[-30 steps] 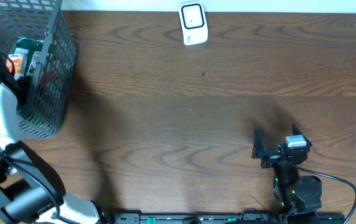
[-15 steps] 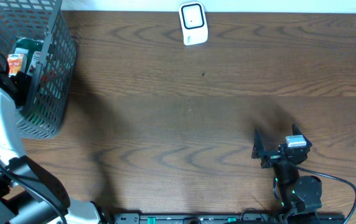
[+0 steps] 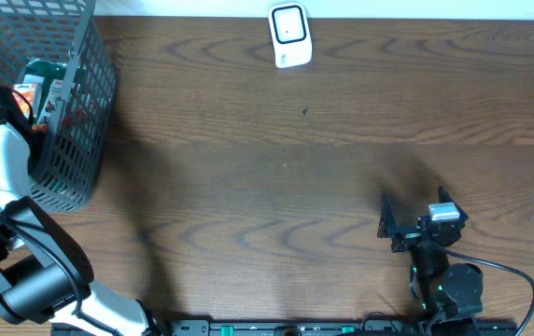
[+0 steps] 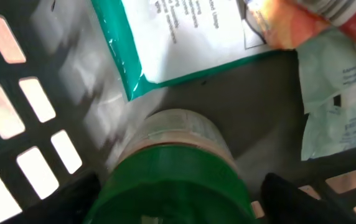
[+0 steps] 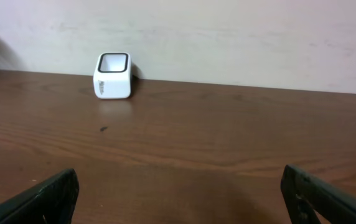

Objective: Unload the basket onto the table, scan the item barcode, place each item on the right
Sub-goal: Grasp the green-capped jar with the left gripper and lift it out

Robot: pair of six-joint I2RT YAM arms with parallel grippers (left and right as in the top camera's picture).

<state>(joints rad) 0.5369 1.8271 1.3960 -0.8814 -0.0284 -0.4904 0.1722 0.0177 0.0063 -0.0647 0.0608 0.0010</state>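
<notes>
Green-capped bottle in basket at back left corner of counter, left claw closing astride it, right claw released, empty, near front edge, scanner at back edge.

table: dark wood, matt | basket: grey mesh | scanner: white glossy plastic | lid: green plastic

White box-shaped scanner upright near far edge of brown wood worktop, dark window on top, pale wall behind. Small dark speck on worktop just in front of scanner, possibly a mark in the grain. Right end effector: black fingertips at lower corners, spread wide, nothing between.
</notes>
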